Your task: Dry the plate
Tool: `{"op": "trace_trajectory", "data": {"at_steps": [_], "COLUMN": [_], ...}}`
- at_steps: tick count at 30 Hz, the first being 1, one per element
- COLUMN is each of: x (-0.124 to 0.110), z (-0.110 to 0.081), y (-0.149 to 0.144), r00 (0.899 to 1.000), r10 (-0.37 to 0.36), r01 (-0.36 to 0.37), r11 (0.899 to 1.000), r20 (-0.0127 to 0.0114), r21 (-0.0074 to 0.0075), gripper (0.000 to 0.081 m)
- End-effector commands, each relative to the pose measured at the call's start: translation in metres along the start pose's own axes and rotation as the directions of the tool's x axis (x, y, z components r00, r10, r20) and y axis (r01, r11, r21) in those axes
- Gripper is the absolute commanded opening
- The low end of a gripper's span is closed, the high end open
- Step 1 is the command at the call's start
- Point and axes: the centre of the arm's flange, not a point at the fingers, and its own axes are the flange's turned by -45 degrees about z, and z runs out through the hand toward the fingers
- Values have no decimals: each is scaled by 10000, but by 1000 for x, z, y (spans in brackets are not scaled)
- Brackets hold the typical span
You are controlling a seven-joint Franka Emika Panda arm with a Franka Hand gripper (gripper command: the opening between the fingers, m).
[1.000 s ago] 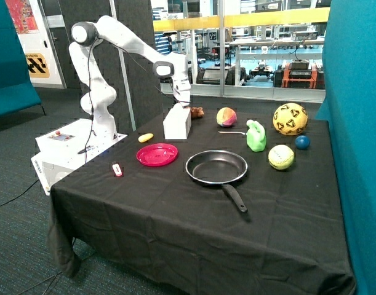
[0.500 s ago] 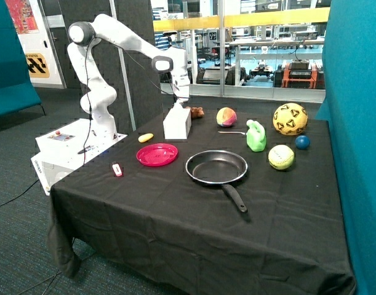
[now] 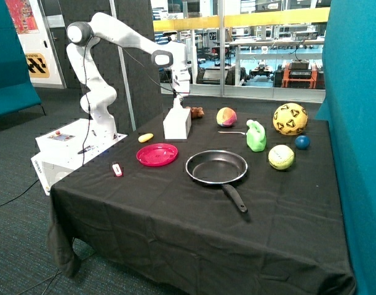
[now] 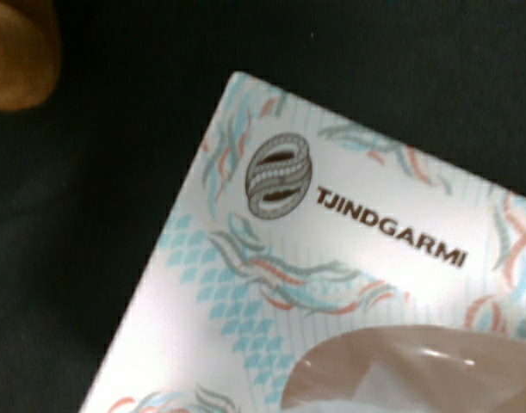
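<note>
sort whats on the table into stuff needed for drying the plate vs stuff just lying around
For the job: plate; tissue box, with a tissue drawn up from it to the claw.

Lying about: frying pan, yellow ball, green jug, pale green ball, blue ball, banana.
</note>
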Motion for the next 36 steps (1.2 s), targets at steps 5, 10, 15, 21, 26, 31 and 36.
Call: {"op": "trace_trajectory", "data": {"at_steps": [5,10,15,21,26,31,36], "x": [17,21,22,24,24,21,14], "z": [-31,-44,-56,-63,-68,-70,-70], "y": [6,9,18,29,46,70,88], "r00": [10000,10000,9999,9990,9967,9903,9860], "r10": [-40,77,109,457,818,1387,1668], "r01": [40,-77,-109,-457,-818,-1387,-1668], "r11": [10000,10000,9999,9989,9966,9903,9860], "r20": [-6,-5,-5,-4,-2,0,2], "r21": [43,44,44,44,44,44,44], "gripper": [0,0,0,0,0,0,0]}}
